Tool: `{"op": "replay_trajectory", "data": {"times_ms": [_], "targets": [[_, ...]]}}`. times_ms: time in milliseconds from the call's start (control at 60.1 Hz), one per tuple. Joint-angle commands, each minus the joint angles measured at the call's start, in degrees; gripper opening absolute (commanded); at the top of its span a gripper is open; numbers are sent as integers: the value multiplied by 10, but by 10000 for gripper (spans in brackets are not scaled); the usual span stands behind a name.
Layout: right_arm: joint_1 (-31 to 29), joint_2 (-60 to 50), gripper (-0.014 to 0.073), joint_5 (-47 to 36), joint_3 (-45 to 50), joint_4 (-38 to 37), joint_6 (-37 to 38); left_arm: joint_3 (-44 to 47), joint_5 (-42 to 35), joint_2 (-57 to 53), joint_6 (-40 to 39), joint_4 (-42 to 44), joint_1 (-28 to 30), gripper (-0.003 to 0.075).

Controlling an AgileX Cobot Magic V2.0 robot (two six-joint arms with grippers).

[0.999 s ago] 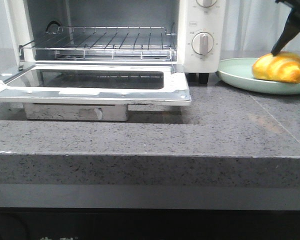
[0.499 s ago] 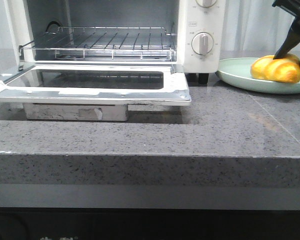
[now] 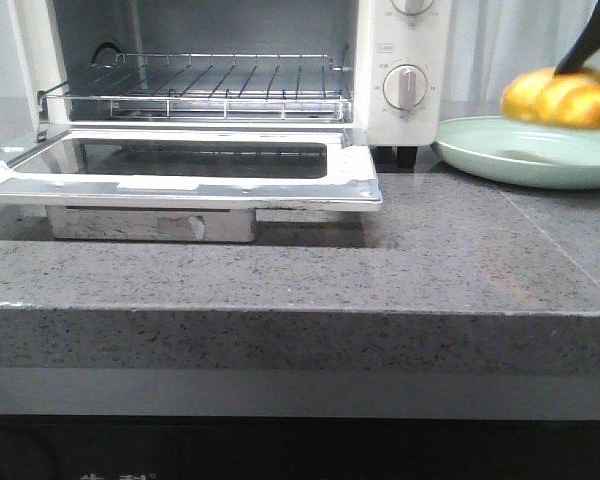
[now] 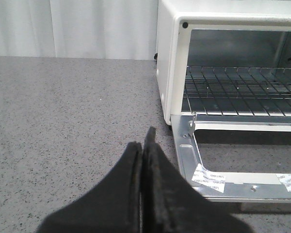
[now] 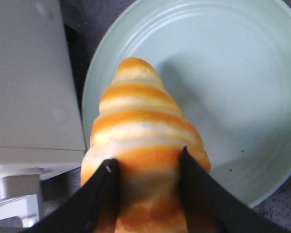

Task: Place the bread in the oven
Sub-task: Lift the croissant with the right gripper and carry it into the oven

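The bread, a golden-yellow roll with orange stripes, hangs a little above the pale green plate at the right. My right gripper is shut on the bread, one finger on each side; its black fingers come down from the upper right. The white oven stands at the left with its door dropped open and the wire rack bare. My left gripper is shut and empty over the counter, left of the oven.
The open oven door juts out toward the counter's front edge, resting over a metal block. The plate sits right beside the oven's side wall. Grey speckled counter lies in front of the plate.
My right gripper has closed on the bread and lifted it off the plate; a second ago it lay on the plate. The left arm has not moved.
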Motion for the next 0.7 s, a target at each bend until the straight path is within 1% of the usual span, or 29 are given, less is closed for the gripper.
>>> {"op": "replay_trajectory", "data": {"times_ms": [0, 150, 300, 416, 516, 583, 616, 683], "targets": [[-3, -52, -15, -7, -13, 11, -13, -15, -42, 3, -4, -1, 2, -20], [4, -103, -15, 31, 11, 11, -27, -15, -42, 3, -4, -1, 2, -20], [47, -167, -15, 31, 74, 12, -33, -15, -42, 3, -4, -1, 2, -20], [111, -208, -15, 17, 116, 24, -33, -15, -42, 3, -4, -1, 2, -20], [174, -209, -13, -7, 123, 40, -33, -15, -42, 3, -4, -1, 2, -20], [219, -200, -13, -44, 122, 51, -33, -15, -42, 3, -4, -1, 2, -20], [254, -189, -13, -74, 122, 57, -33, -15, -42, 3, -4, -1, 2, -20], [299, -165, -13, -131, 118, 63, -33, -15, -42, 3, -4, -1, 2, -20]]}}
